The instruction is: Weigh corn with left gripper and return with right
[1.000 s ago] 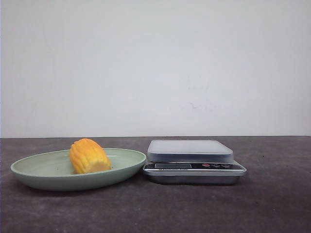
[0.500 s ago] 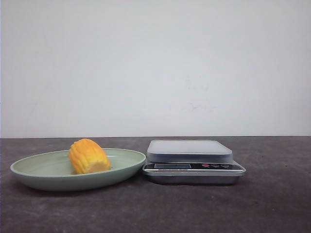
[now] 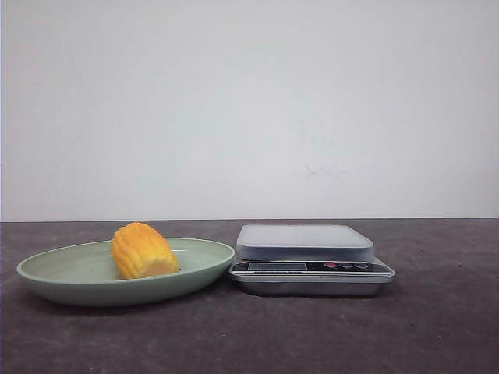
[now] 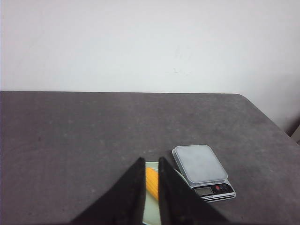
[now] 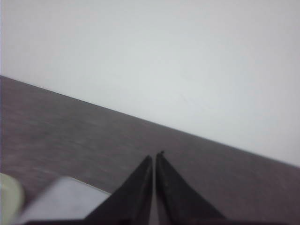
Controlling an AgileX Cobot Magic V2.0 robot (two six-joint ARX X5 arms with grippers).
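the corn (image 3: 143, 251) lies on its side in the green plate (image 3: 47, 276), just left of the scale (image 3: 310, 257). the left gripper (image 4: 151, 161) is held high, well back from the corn, fingers slightly apart, empty. the right gripper (image 5: 154, 157) is pressed together, empty.

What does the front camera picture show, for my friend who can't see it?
A stubby yellow-orange corn piece lies in a pale green plate on a dark table. A kitchen scale sits just right of it, nothing on it.
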